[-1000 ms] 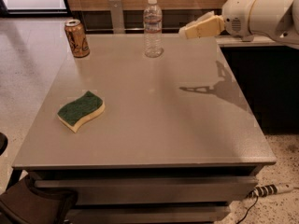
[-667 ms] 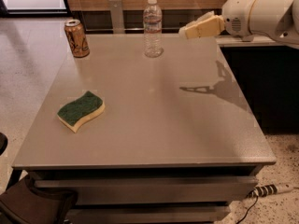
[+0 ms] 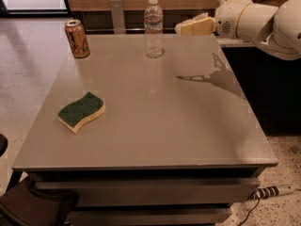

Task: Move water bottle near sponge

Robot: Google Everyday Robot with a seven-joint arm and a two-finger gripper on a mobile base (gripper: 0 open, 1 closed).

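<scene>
The gripper (image 3: 189, 27) is hanging in the air over the far right corner of the table (image 3: 160, 131), pointing left toward the water bottle (image 3: 154, 28). It's near the bottle but not touching it; there's a clear gap between them. Honestly can't tell how far open the gripper is from this angle. It's just a pale yellowish wedge on the end of the chunky white arm (image 3: 263, 20), and it isn't holding the bottle. The arm throws a shadow (image 3: 211, 76) on the tabletop below it.

The water bottle stands upright near the far edge of the table, roughly in the middle, white cap on. The sponge (image 3: 82, 111) lies flat, green side up, on the near left part of the table, well apart from the bottle. A brown-gold can (image 3: 77, 38) stands upright at the far left corner, left of the bottle and beyond the sponge. There's a power strip (image 3: 275, 190) on the floor at bottom right.
</scene>
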